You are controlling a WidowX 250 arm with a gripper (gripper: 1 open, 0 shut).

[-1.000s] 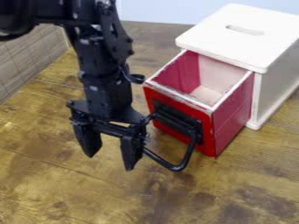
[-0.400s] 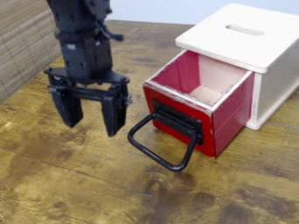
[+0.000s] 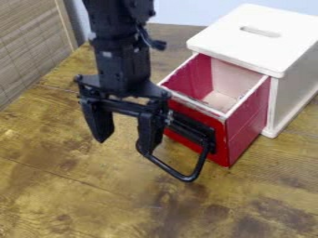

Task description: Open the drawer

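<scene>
The red box-shaped drawer (image 3: 214, 110) is sticking out of the white wooden cabinet box (image 3: 271, 58), pulled open toward the front. Its inside is mostly pink, and nothing is showing in the part that can be seen. A narrow slot is cut into the flat top of the white box. A big black wire-loop handle (image 3: 184, 160) is sticking out from the drawer's red front above the brown wooden table (image 3: 74, 200). The black robot claw (image 3: 121, 135) is pointing straight down just beside the handle. Its two fingers (image 3: 95, 125) are standing wide apart, holding nothing.
</scene>
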